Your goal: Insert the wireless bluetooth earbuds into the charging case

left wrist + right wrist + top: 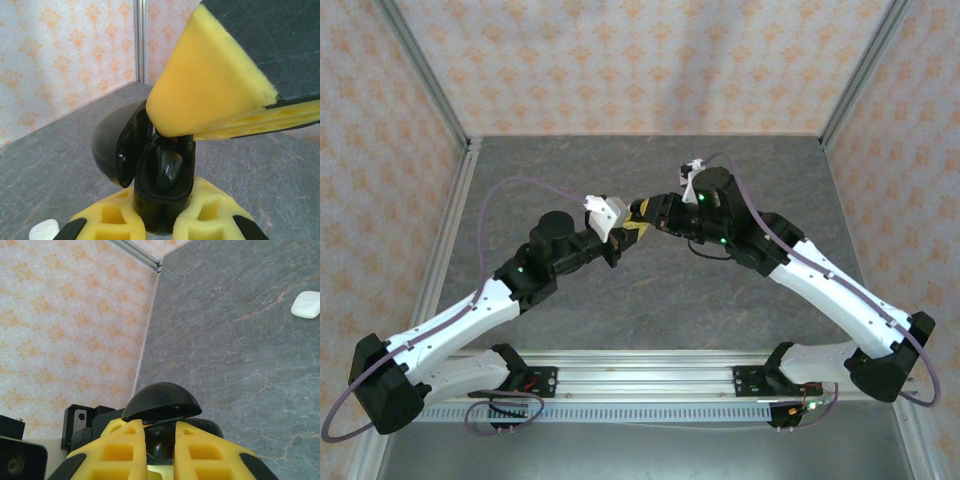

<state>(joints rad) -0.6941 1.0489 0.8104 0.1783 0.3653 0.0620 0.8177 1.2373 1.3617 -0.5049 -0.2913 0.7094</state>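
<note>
The black charging case (161, 202) stands upright between the yellow fingers of my left gripper (161, 212), which is shut on its body. Its lid (111, 145) hangs open to the left. A glossy black earbud (168, 167) sits in the case's well, its top hidden under a yellow finger (210, 90) of my right gripper, which reaches down from above. In the right wrist view the domed lid (157, 399) rises just beyond my right gripper (160, 440), whose fingers stand close together around the black earbud (164, 447). From above, the left gripper (623, 233) and right gripper (646, 214) meet mid-table.
A small white case (306, 304) lies on the grey stone-patterned table (240, 365), apart from the grippers. Patterned walls with metal posts close in the table's far and side edges.
</note>
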